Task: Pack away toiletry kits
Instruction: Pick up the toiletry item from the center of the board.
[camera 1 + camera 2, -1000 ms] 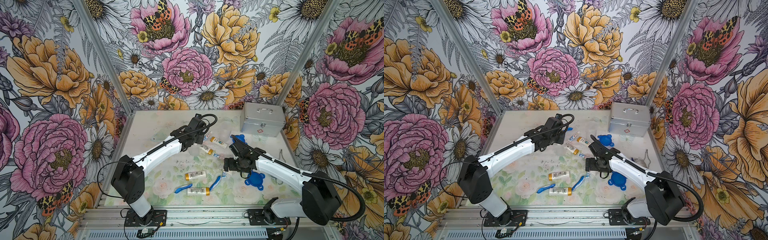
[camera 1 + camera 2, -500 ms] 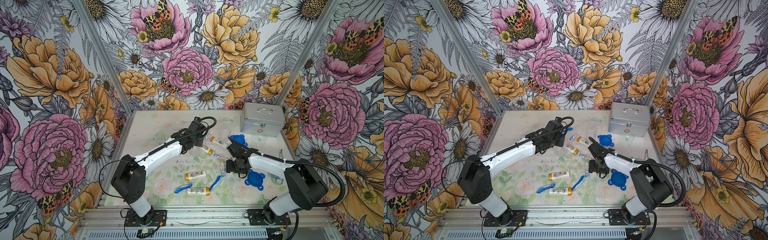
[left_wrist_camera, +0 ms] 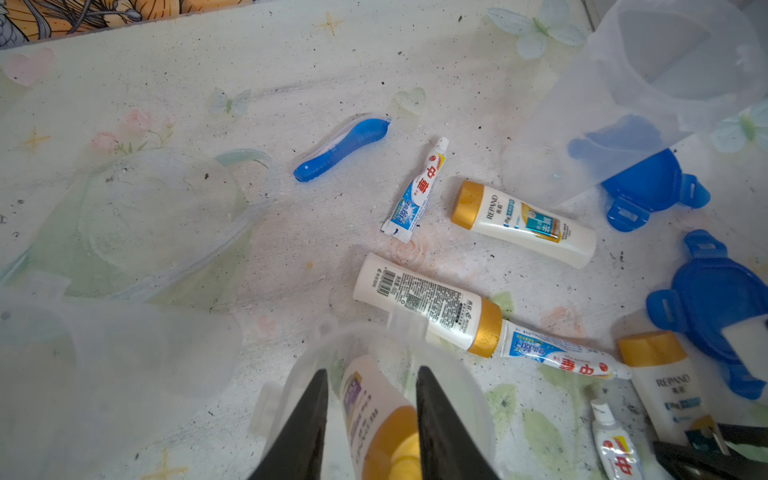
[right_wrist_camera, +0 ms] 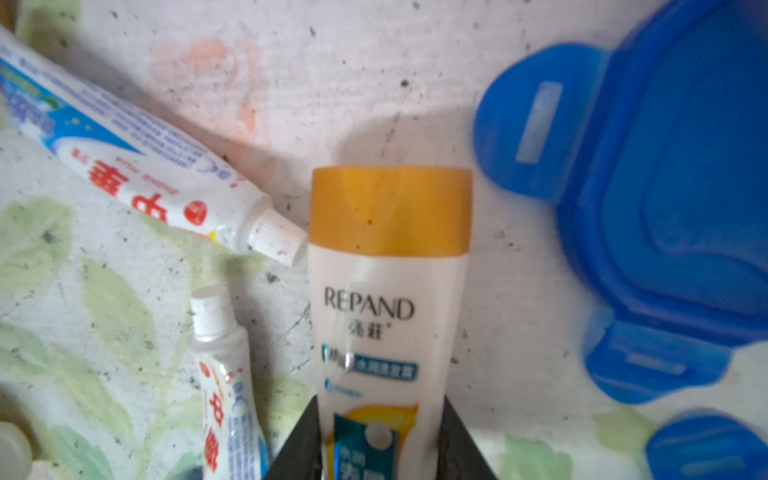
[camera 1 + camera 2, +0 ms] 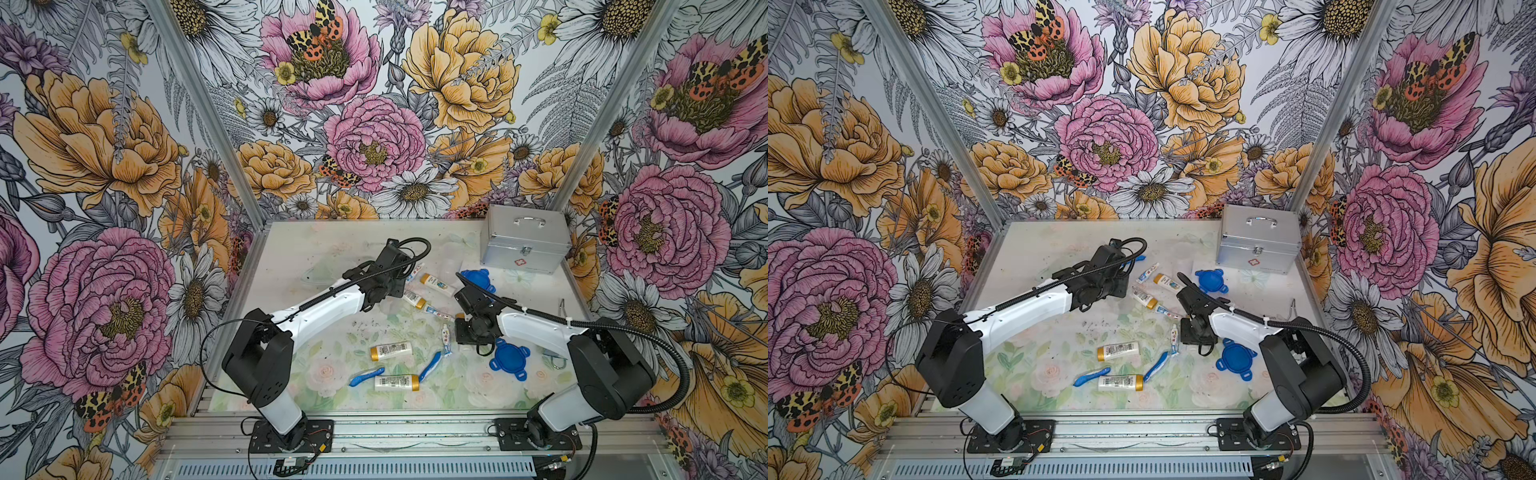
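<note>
My right claw [image 4: 381, 399] has both black fingers pressed against the sides of a small white gold-capped bottle [image 4: 386, 291], down at the pale floral tabletop [image 4: 374, 83], right of the table's middle. A tiny white toothpaste tube [image 4: 133, 166] touches that bottle's cap with its own cap. A second toothpaste tube [image 4: 224, 382] lies just beside the bottle, and a blue four-tabbed plastic lid [image 4: 685, 187] lies near on its other side.

My left claw [image 3: 371, 370] has its jaws apart inside the rim of a clear plastic cup [image 3: 457, 386], toward the far middle of the table. A second gold-capped bottle [image 3: 374, 415] leans between them, with a gap showing along one finger.

Farther out, in a top view, a third gold-capped bottle [image 5: 391, 351] lies near the front middle, and a fourth gold-capped bottle [image 5: 397, 381] lies nearer still. A blue toothbrush [image 5: 365, 376] lies just left of that one and another blue toothbrush [image 5: 430, 365] just right. A further blue lid [image 5: 508, 358] lies just right of my right claw. A silver metal case with a handle [image 5: 523, 241] stands in the far right corner.
</note>
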Available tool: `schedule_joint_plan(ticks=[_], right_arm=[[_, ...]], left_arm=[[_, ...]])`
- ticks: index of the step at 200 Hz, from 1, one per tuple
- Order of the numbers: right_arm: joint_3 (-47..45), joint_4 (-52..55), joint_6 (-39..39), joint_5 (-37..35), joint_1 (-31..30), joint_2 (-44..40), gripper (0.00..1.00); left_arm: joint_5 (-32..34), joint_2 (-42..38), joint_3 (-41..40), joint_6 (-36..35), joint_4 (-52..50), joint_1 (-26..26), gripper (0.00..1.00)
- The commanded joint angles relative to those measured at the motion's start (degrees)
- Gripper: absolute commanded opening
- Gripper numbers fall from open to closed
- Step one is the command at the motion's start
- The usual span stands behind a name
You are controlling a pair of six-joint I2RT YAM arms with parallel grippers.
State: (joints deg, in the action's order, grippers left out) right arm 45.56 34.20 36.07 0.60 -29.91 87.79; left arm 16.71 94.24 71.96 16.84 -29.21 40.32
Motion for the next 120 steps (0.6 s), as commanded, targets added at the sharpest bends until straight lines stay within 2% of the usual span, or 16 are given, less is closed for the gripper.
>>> schedule_joint_plan(ticks=[1, 53, 58, 100, 120], right_arm=[[-1.4, -0.2, -0.7, -0.6, 0.5, 0.7, 0.32], [-1.7, -0.3, -2.3, -0.7, 0.4, -2.5, 0.20], [-1.8, -0.4, -2.4, -0.8, 0.3, -3.3, 0.18], [-3.6, -1.3, -4.2, -1.0, -0.7, -10.3, 0.11], [-4.2, -1.6, -5.4, -1.6, -1.8, -13.2, 0.09]], left_arm=[[-1.1, -1.4, -0.7, 1.7, 1.4, -0.8, 0.36], [-4.3, -4.1, -0.6, 3.7, 1.3, -2.7, 0.39], [-6.6, -4.5, -0.6, 3.9, 1.2, -3.0, 0.40], [-17.7, -6.7, 2.4, 8.3, -3.3, -5.7, 0.64], [-23.0, -8.0, 2.7, 10.7, -4.8, -6.3, 0.72]])
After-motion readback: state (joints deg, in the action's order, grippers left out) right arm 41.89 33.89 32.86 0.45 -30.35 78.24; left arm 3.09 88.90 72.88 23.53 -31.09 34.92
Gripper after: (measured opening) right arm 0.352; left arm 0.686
